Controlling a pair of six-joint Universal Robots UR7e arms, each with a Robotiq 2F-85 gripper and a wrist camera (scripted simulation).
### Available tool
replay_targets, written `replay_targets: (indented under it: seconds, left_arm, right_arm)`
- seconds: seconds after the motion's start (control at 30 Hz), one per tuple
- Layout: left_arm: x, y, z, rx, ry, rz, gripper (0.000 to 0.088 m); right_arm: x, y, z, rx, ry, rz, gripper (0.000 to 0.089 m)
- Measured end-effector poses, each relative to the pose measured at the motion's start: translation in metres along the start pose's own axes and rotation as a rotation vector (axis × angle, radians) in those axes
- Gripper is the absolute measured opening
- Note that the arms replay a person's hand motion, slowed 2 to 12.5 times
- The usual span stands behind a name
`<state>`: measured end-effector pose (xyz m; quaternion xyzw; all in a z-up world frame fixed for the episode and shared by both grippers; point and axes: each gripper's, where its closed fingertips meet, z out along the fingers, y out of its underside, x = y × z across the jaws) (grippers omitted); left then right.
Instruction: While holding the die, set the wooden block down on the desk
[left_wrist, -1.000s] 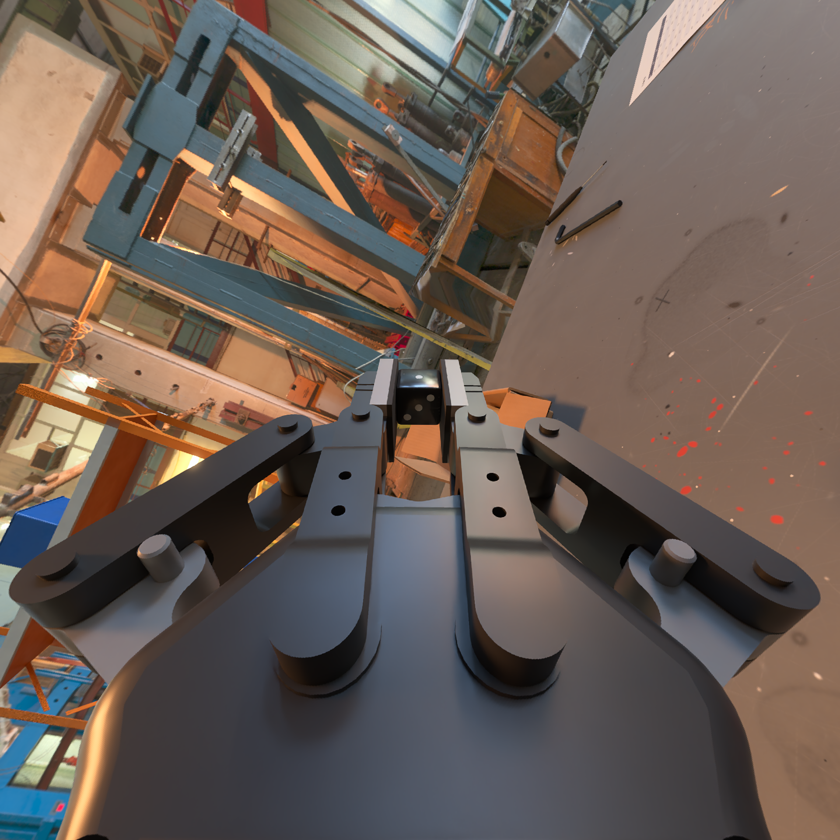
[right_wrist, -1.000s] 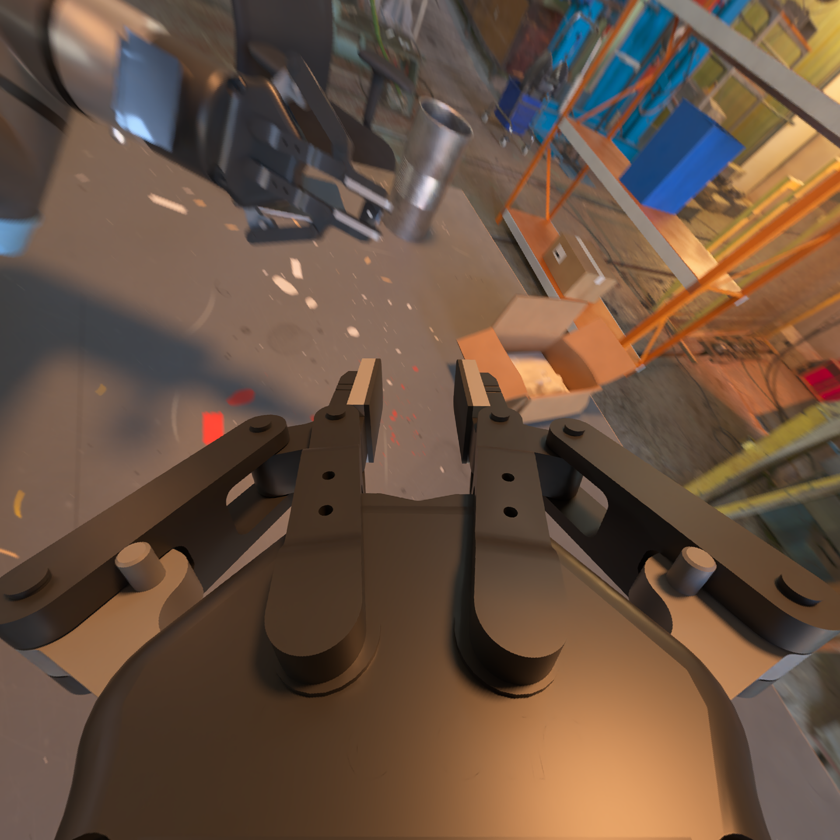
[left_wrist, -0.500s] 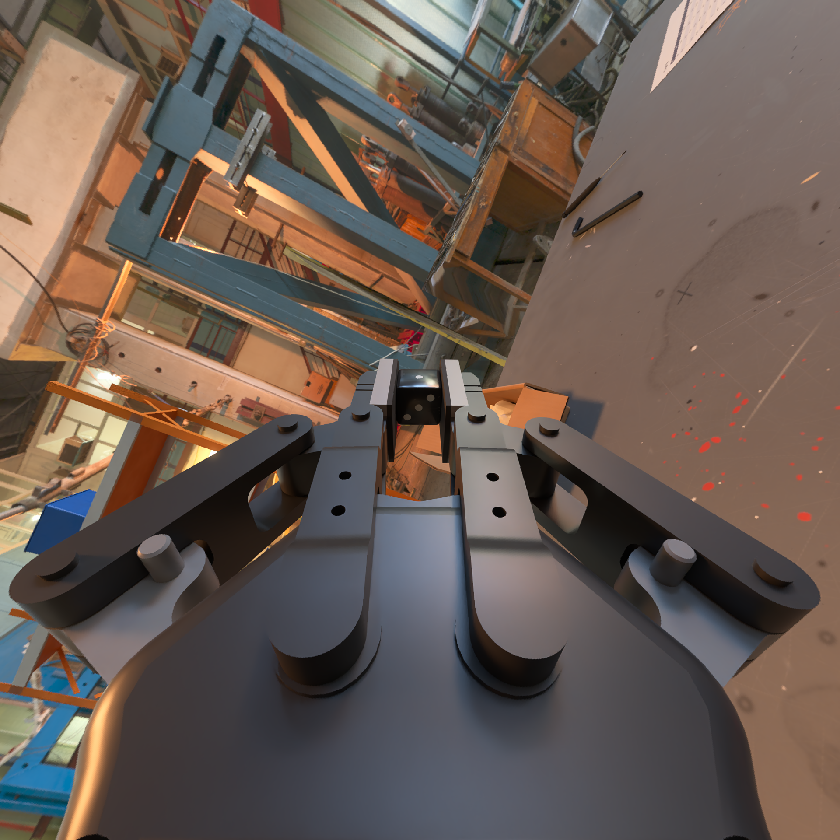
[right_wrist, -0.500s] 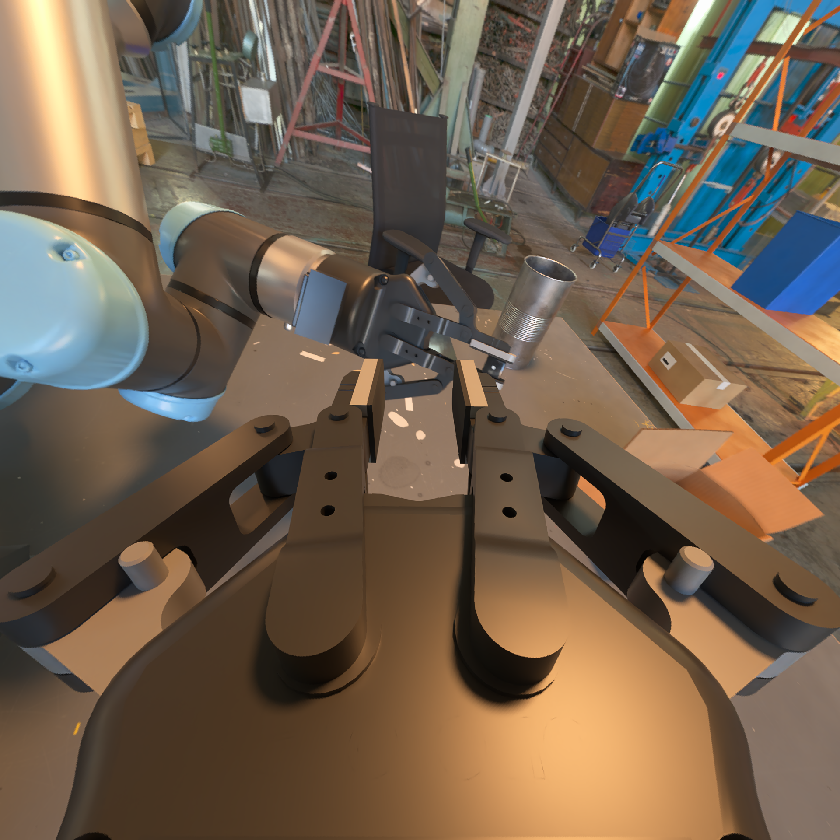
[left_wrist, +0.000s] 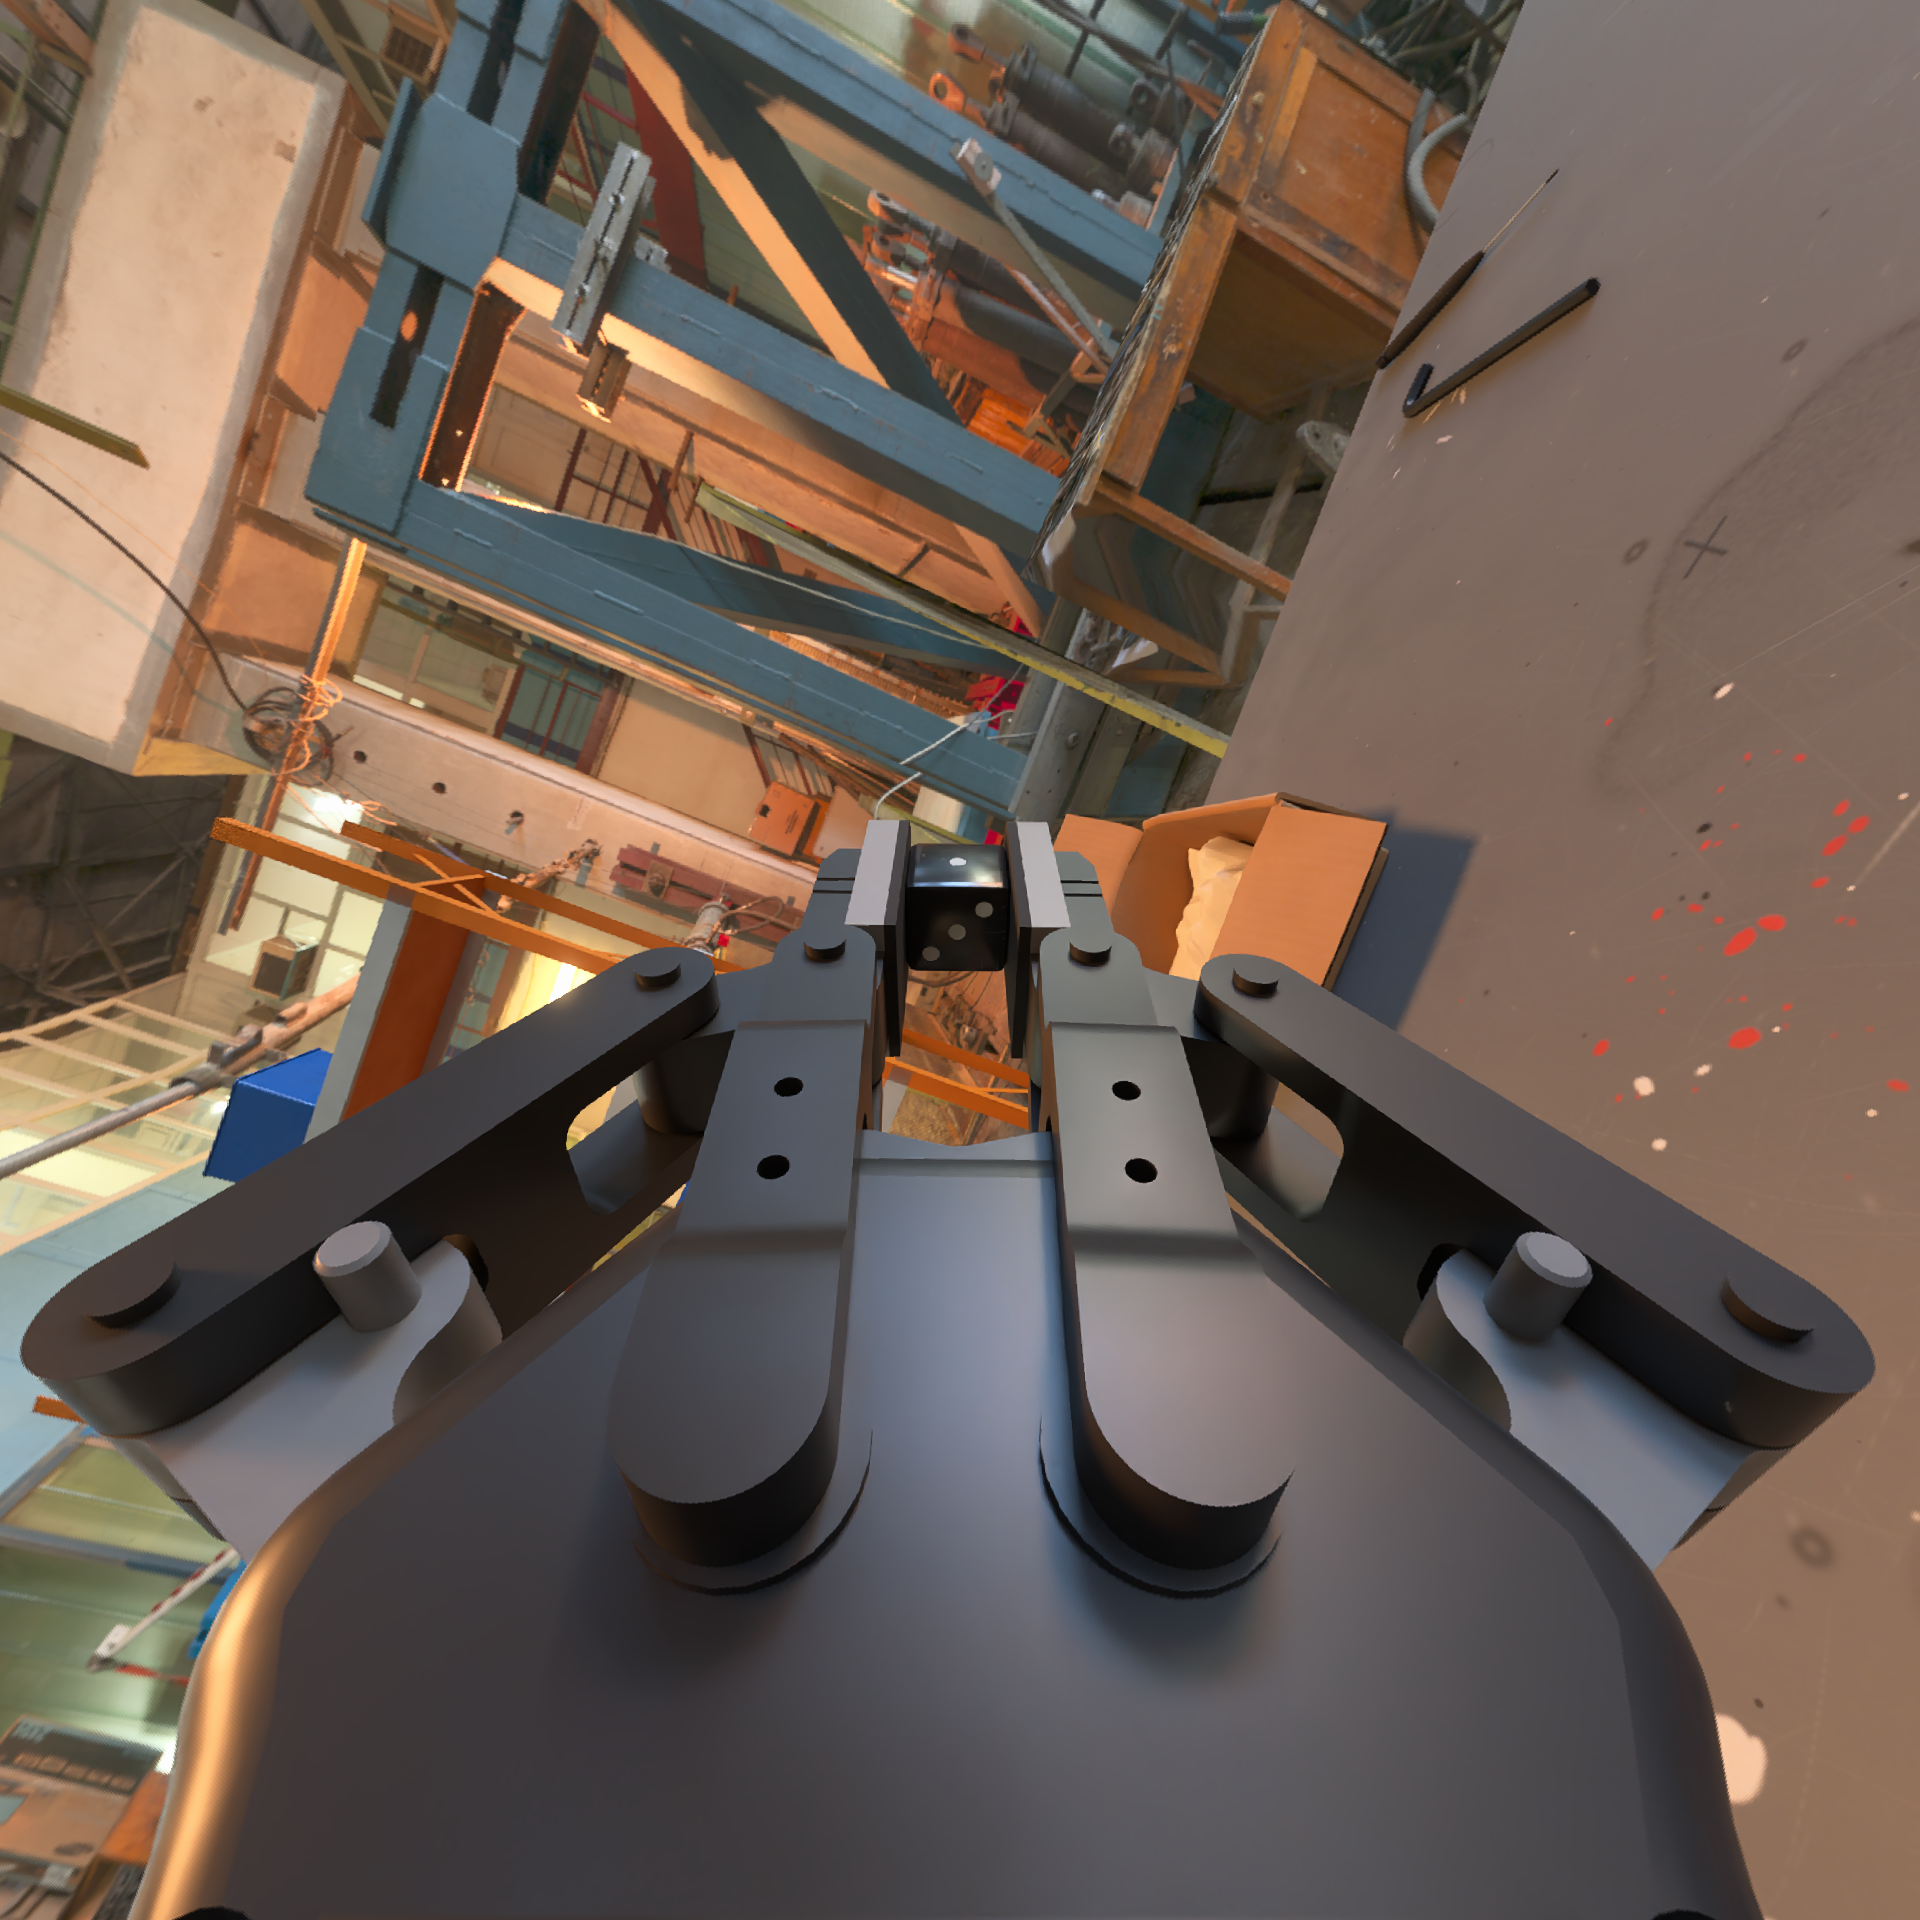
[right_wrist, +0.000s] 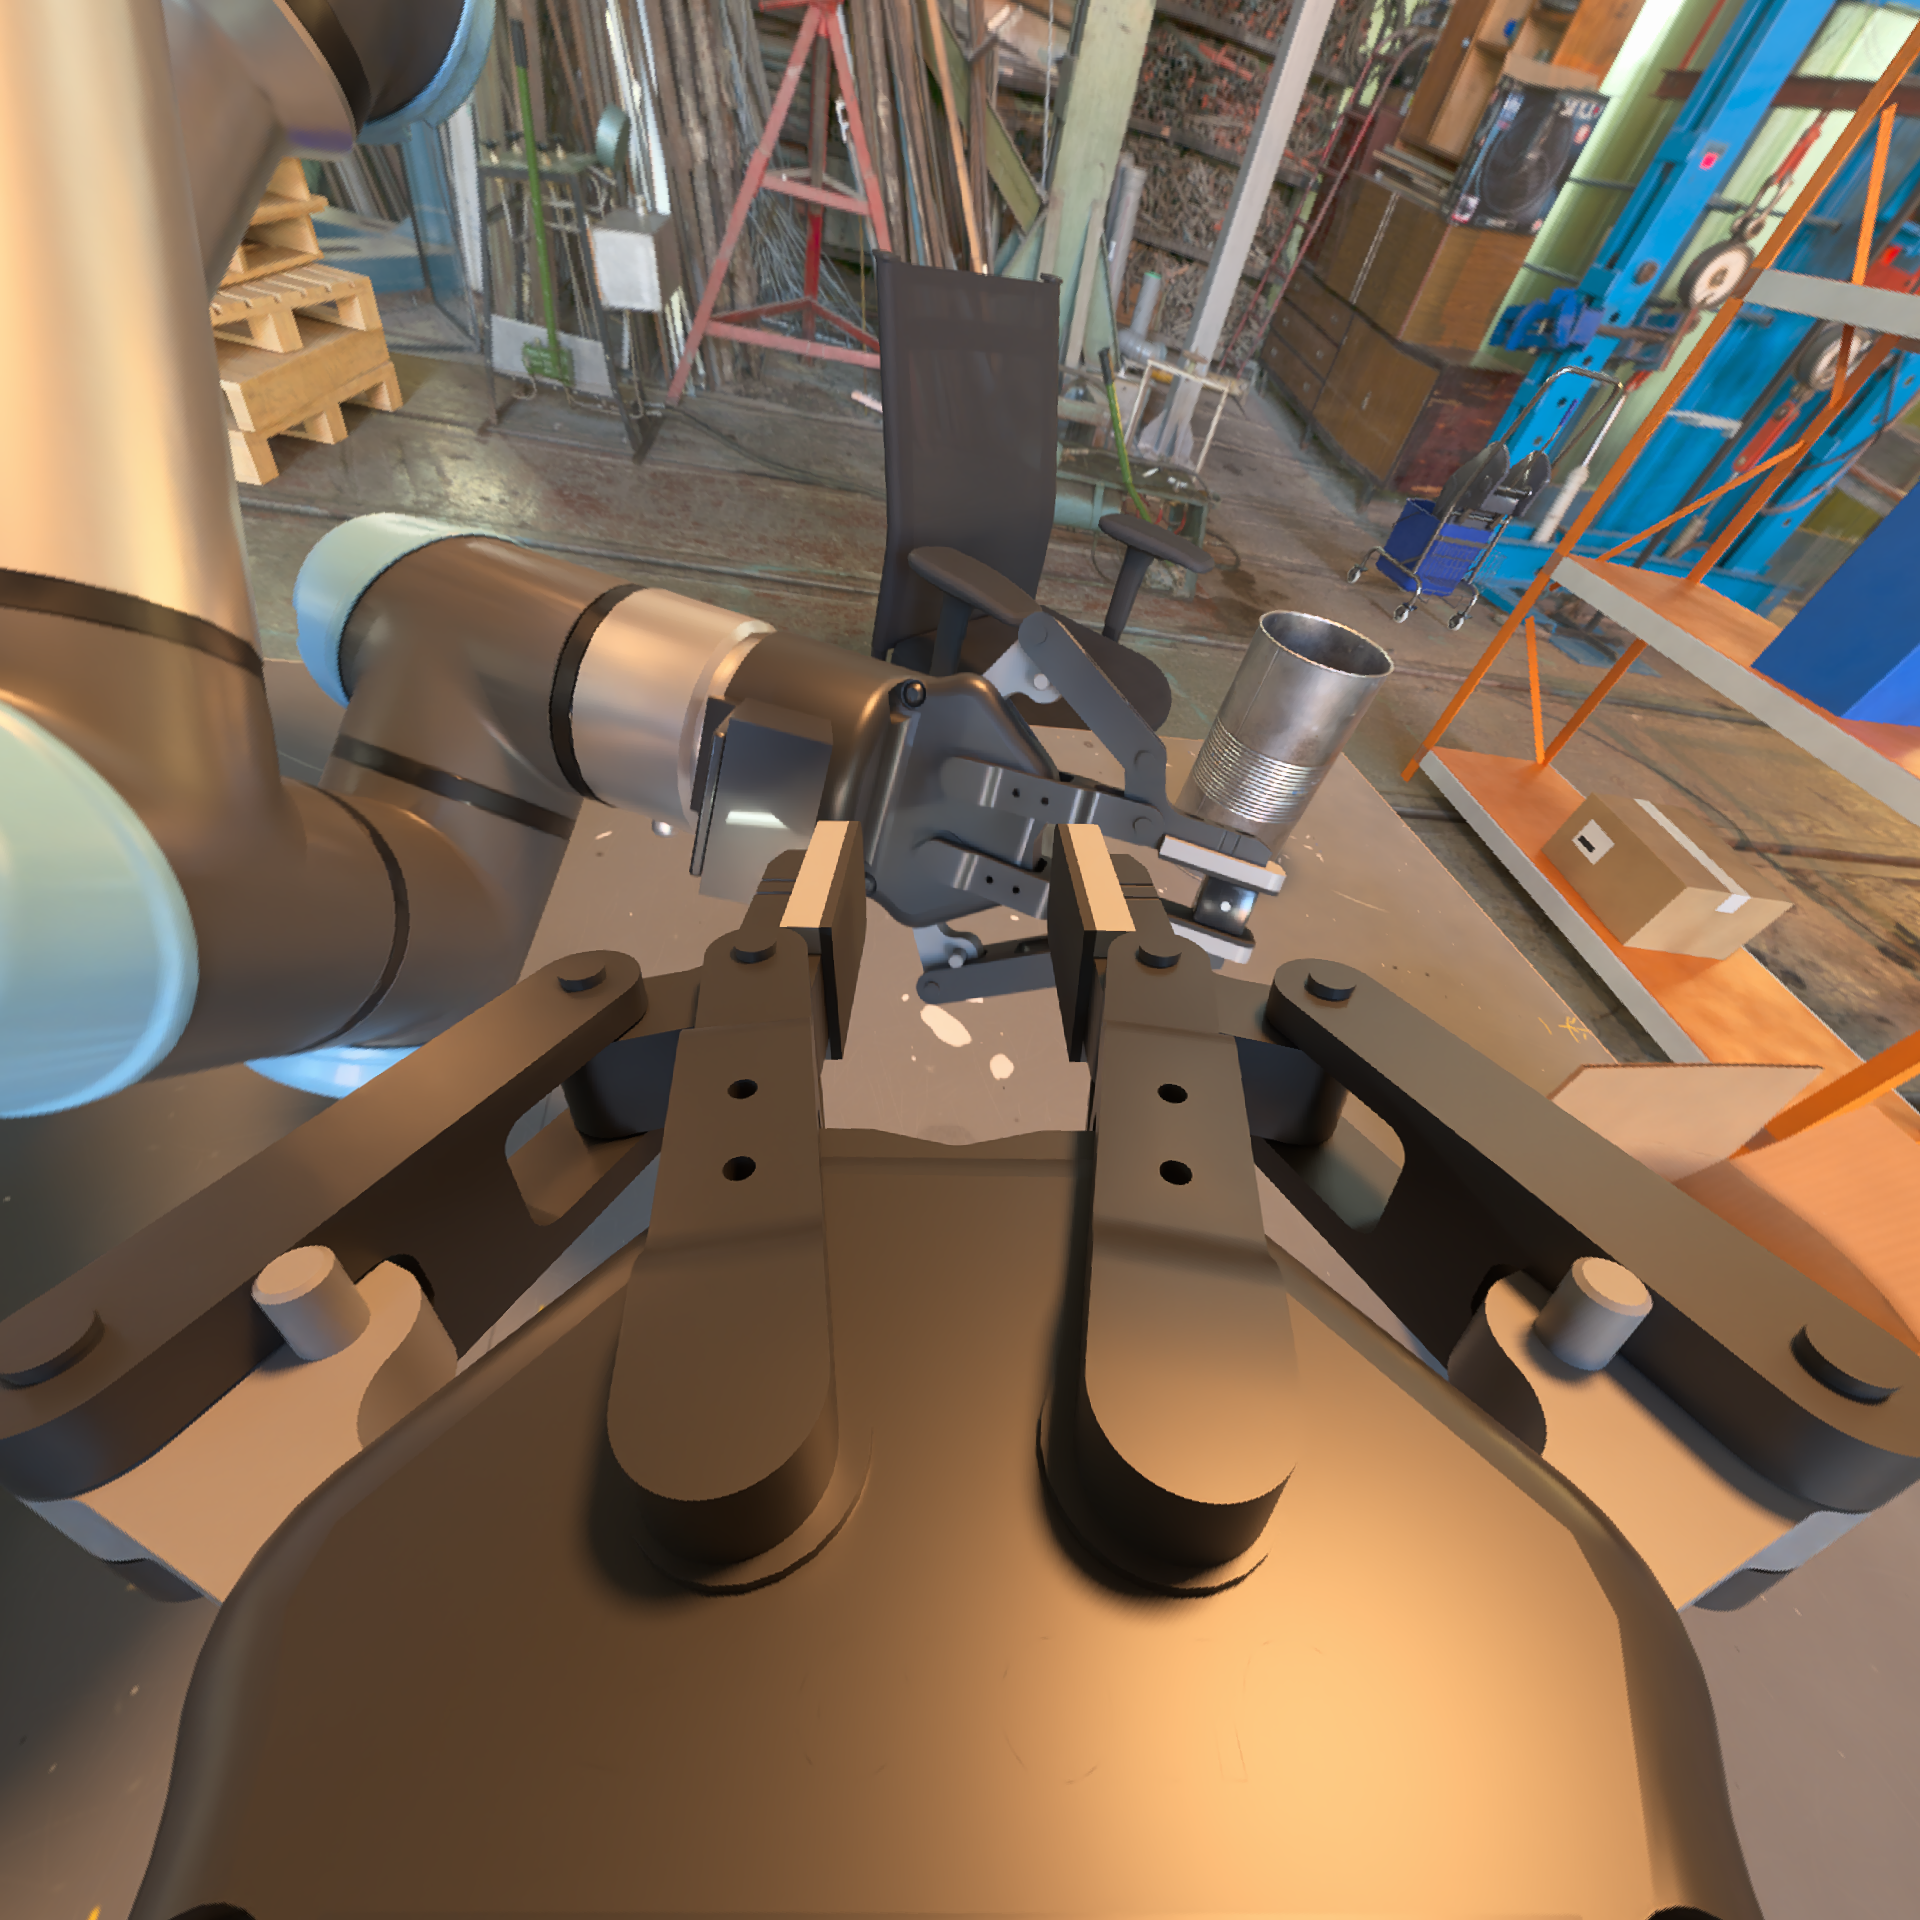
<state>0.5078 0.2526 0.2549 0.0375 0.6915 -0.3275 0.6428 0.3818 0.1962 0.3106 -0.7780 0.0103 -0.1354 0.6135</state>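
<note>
My left gripper (left_wrist: 956, 883) is shut on a black die (left_wrist: 956, 909) with white pips, held above the desk (left_wrist: 1662, 727), which stands on edge at the right of the left wrist view. In the right wrist view the left gripper (right_wrist: 1221, 899) shows farther off, over the desk (right_wrist: 1382, 935), with the die (right_wrist: 1224, 902) between its pads. My right gripper (right_wrist: 956, 925) is open and empty, its jaws apart with nothing between them. No wooden block shows in either view.
A metal can (right_wrist: 1283, 732) stands at the desk's far edge just behind the left gripper. Two thin black rods (left_wrist: 1496, 332) lie on the desk. An open cardboard box (left_wrist: 1226, 894) sits on the desk at its edge. The left arm (right_wrist: 468, 748) crosses the left side.
The right wrist camera has tilted up from the desk surface toward the left arm and the can. The left gripper has shifted a little, still holding the die.
</note>
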Motion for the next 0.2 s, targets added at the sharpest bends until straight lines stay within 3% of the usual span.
replay_targets:
  seconds: [0.2]
  left_arm:
    - [-0.003, 0.004, 0.000, -0.019, -0.010, 0.010, 0.0159]
  right_arm:
    - [0.001, -0.011, 0.016, 0.029, -0.021, 0.021, 0.0329]
